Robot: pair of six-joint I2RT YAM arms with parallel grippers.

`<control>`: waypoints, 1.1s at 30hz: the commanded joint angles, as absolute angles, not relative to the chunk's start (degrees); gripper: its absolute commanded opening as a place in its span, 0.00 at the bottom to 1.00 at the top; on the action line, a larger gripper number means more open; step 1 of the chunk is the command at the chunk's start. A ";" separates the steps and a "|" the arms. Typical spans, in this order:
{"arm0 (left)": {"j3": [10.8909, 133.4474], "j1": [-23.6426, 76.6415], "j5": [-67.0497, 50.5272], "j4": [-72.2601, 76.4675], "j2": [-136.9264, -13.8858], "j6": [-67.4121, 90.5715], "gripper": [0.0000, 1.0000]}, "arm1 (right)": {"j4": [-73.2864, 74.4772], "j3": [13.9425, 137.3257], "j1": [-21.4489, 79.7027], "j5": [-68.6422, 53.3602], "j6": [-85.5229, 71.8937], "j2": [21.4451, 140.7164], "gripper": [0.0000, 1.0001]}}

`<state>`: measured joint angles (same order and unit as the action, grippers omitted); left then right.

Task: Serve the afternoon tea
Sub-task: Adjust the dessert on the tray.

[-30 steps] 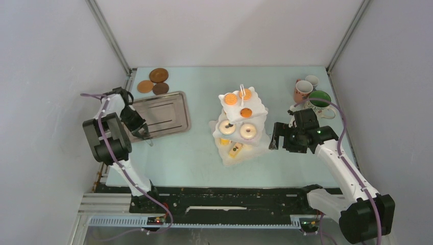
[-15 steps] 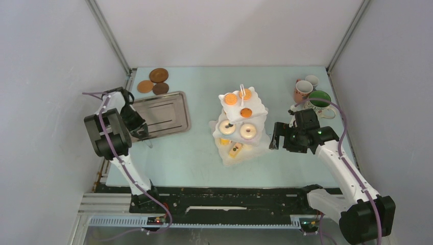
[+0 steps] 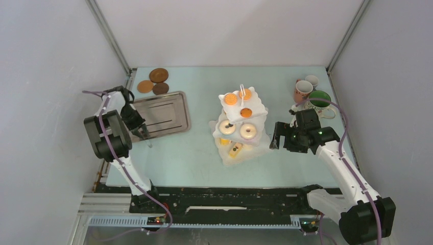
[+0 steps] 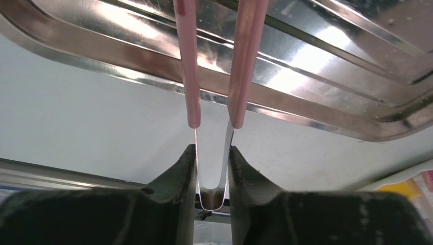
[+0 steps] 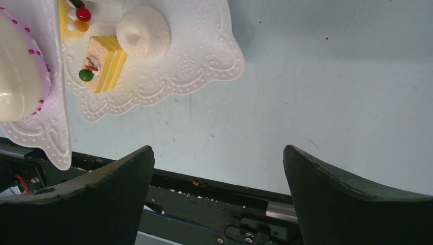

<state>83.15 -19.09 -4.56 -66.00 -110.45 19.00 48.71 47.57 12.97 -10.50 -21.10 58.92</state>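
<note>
Three-tier stand [image 3: 257, 108], stiff yet top-heavy with loose cakes [image 5: 102, 64], seems best lifted by its top loop [image 3: 242, 88]; right claw [image 5: 218, 149] spread just beside it, left claw [image 4: 211, 150] pinching pink tongs [image 4: 186, 61].

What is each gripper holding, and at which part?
The left gripper pinches the pink tongs at their bent metal end. The right gripper is open and holds nothing.

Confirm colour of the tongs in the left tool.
The tongs are pink, bare metal at the bend; clearest in left wrist view.
</note>
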 commanded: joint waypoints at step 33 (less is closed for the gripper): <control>86.94 -21.28 -5.08 -68.60 -97.17 10.25 0.36 | 47.38 47.90 15.49 -11.23 -20.63 57.04 1.00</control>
